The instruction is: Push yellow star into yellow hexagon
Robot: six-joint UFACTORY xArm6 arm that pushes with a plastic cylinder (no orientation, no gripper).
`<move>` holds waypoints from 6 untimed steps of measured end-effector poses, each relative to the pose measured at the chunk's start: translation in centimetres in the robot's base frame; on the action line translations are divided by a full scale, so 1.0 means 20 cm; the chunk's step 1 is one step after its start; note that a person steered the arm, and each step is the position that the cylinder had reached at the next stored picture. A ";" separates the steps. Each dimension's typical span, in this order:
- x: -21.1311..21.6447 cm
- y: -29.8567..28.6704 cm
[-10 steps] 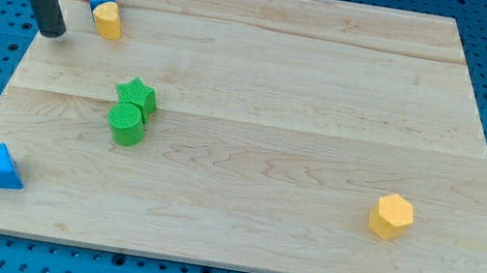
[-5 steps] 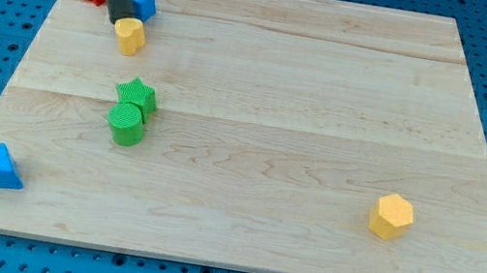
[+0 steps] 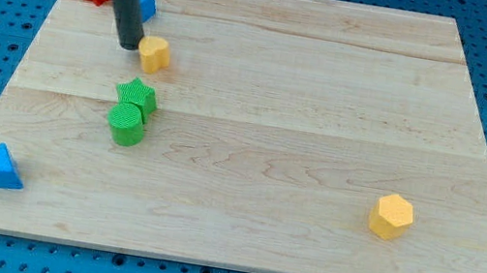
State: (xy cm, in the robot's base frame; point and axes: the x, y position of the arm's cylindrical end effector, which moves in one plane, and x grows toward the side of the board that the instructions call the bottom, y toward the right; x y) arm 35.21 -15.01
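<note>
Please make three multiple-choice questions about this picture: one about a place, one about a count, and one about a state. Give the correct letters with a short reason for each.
1. Where is my tip relative to the yellow star?
A. Just at its left in the view
B. At the view's bottom right
C. Beside the blue triangle

2. How many green blocks are on the board?
A. One
B. Two
C. Four

3. In what state are the yellow star and the yellow hexagon?
A. Touching
B. Stacked
C. Far apart

Answers:
1. A, the rod's end stands close against the star's left side.
2. B, a green star and a green cylinder sit together, and no other green shows.
3. C, the star lies near the view's top left, the hexagon near the bottom right.
</note>
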 end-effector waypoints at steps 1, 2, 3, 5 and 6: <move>0.03 0.23; 0.09 0.43; 0.19 0.45; 0.34 0.31; 0.39 0.54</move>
State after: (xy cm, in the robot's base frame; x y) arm 43.08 -4.24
